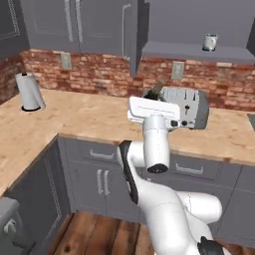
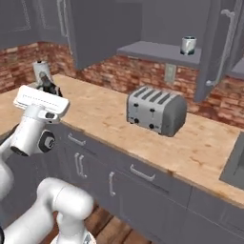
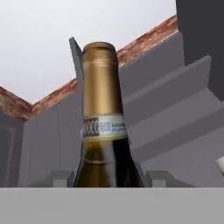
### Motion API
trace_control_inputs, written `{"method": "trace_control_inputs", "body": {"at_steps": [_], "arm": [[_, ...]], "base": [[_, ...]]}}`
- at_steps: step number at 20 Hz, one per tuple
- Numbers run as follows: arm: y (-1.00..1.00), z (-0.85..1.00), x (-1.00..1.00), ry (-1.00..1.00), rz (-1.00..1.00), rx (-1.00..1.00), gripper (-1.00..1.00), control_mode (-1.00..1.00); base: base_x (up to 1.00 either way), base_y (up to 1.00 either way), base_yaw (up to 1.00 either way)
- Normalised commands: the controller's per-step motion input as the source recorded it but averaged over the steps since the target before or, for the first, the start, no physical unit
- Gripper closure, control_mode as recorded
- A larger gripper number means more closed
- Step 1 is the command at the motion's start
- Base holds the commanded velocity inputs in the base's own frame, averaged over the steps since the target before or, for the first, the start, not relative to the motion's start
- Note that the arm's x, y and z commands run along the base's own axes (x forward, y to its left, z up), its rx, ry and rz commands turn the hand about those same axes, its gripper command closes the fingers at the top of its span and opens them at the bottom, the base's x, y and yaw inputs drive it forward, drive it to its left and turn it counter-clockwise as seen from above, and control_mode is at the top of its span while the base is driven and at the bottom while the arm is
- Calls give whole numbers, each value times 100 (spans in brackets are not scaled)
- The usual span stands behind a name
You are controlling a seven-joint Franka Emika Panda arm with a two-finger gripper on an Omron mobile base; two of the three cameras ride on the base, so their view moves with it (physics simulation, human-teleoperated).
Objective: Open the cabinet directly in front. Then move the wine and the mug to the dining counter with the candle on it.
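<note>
We see the wine bottle [image 3: 104, 127] held upright in the gripper [image 3: 105, 177] — jaws clamped either side of its dark body, the tan foil neck rising between them in the hand view. In the left base view the bottle neck [image 1: 155, 91] pokes up behind the white hand, in front of the silver toaster [image 1: 191, 107]. The cabinet [image 2: 102, 28] stands open; the mug [image 2: 188, 45] sits on its shelf — well apart from the arm. A paper towel roll [image 1: 30, 91] stands on the counter [image 1: 79, 119].

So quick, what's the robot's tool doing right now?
Tool: closed on the wine bottle, gripping its body below the foil neck.
</note>
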Motion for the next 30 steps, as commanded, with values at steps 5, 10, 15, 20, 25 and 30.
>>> {"method": "trace_control_inputs", "body": {"at_steps": [5,10,15,20,25,30], "arm": [[0,0,0,0,0,0,100,100],[0,0,0,0,0,0,100,100],[0,0,0,0,0,0,100,100],[0,0,0,0,0,0,100,100],[0,0,0,0,0,0,100,100],[0,0,0,0,0,0,100,100]], "base": [[-33,0,95],[-21,0,98],[-21,0,94],[-22,0,94],[-6,0,100],[-5,0,100]]}}
